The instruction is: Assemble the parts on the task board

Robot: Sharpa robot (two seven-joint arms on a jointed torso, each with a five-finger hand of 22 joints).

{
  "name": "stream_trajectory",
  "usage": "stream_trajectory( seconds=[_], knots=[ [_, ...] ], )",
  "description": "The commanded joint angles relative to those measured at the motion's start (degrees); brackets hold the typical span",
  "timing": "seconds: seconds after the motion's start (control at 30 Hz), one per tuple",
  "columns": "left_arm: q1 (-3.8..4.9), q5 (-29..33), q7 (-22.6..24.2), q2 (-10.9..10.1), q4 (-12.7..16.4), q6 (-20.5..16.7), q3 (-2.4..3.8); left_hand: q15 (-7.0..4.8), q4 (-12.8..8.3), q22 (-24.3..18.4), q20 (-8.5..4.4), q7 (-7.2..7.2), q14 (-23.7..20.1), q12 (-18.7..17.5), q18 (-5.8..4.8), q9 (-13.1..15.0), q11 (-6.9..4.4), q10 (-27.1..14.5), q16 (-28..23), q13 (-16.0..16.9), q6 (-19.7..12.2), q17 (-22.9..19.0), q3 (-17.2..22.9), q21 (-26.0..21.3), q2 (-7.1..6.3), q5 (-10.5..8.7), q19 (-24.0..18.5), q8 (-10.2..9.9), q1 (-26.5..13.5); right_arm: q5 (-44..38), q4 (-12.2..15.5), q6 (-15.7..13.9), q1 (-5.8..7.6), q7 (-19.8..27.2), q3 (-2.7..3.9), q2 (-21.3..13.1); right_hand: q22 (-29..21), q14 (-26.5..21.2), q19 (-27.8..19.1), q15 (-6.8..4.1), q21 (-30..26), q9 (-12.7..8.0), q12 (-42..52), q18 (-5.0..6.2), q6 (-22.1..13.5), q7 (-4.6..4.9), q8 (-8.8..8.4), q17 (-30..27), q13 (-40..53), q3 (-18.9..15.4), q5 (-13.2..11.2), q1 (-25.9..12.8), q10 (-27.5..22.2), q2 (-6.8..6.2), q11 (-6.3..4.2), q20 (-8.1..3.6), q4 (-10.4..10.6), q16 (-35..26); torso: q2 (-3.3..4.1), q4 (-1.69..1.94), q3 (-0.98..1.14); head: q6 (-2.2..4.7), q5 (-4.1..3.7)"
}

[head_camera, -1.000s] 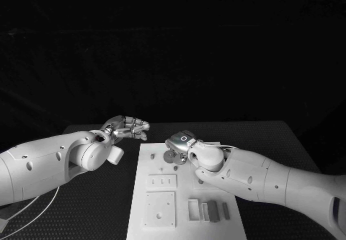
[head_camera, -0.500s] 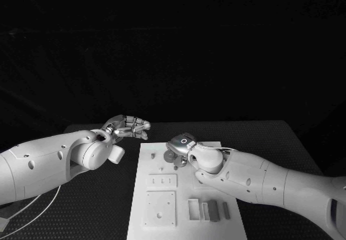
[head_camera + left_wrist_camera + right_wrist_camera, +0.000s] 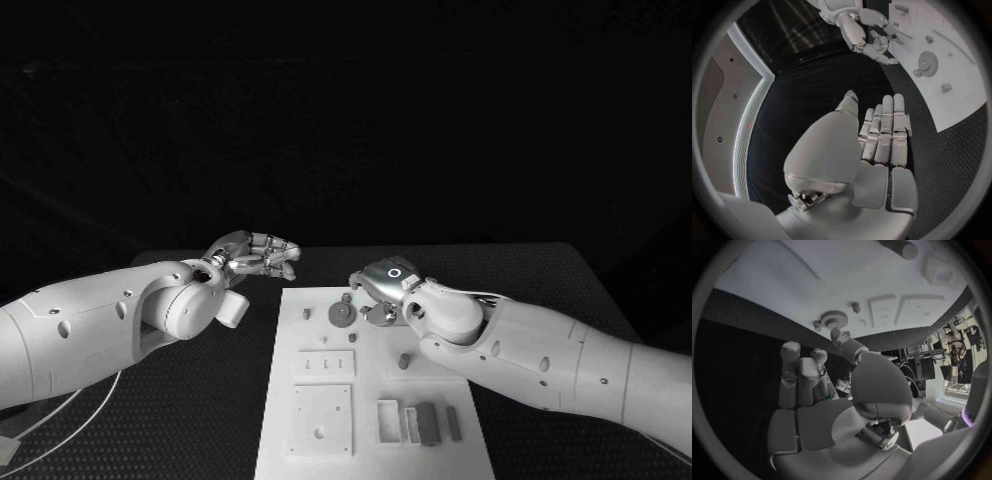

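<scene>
Your left hand hovers over the bare black bench, just off the far left corner of the white board. Its wrist view shows the fingers straight and side by side, thumb apart, nothing held. Open bench surrounds it on the outer and far sides.

Your right hand sits over the board's far end. In its wrist view the fingers are partly curled with nothing between them and the thumb. The board's far edge lies just beyond it, with dark bench past that.

Just beside your right hand, toward the left hand, a round grey disc lies flat on the board, with a small peg standing further that way. On the near side of the hand you have a slotted white block, a larger square plate, and grey bars lying side by side by the board's near end.
</scene>
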Motion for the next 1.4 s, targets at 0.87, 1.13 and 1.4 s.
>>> stream_trajectory(
  seconds=[0.87,1.13,1.4],
  knots=[
    [-0.07,-0.15,0.38,-0.13,-0.47,1.74,0.03,-0.01,-0.10,0.12,-0.02,1.41,0.66,-0.40,0.71,-0.17,0.28,0.17,-0.47,-0.02,-0.08,0.32,-0.33,-0.23,-0.08,0.16,0.30,-0.37,-0.74,30.38,-11.20,0.32,2.80,22.29,0.76,-12.72,0.63,-0.26,-0.95,4.46,-3.19,-1.90,-37.75,4.09,-1.78,2.48,-2.87,-1.06,-35.51,1.34,0.21,-0.05,-1.28,-4.08,3.69,1.18,1.66,-3.85,-0.18,-1.35,0.35,0.46,0.21],
    [-0.52,-0.16,0.57,0.07,-1.04,2.27,0.03,0.02,-0.07,0.14,0.01,1.53,0.66,-0.49,0.68,-0.22,0.33,0.09,-0.60,-0.04,-0.24,0.44,-0.40,-0.29,-0.15,0.16,0.28,-0.48,-0.91,31.95,-15.72,5.51,0.74,26.70,0.74,-11.85,0.76,-0.48,-1.10,4.39,-3.33,-1.85,-38.50,4.09,-1.64,2.41,-2.46,-0.96,-36.46,1.13,0.22,0.47,-0.22,-3.81,3.61,1.24,1.35,-3.79,-0.13,-1.42,0.38,0.12,0.42],
    [-0.62,-0.27,0.21,0.22,-1.28,1.88,0.03,0.03,-0.06,0.16,0.01,1.54,0.68,-0.52,0.68,-0.24,0.34,0.09,-0.69,-0.04,-0.26,0.52,-0.39,-0.31,-0.13,0.17,0.29,-0.49,-1.05,31.60,-17.93,5.14,-0.76,27.52,0.71,-10.06,0.84,-0.57,-1.15,4.25,-3.35,-1.77,-38.63,4.09,-1.35,2.36,-2.13,-0.91,-36.77,0.93,0.22,0.57,0.45,-3.27,3.47,1.31,1.26,-3.75,-0.15,-1.14,0.33,-0.09,0.19]
  ],
)
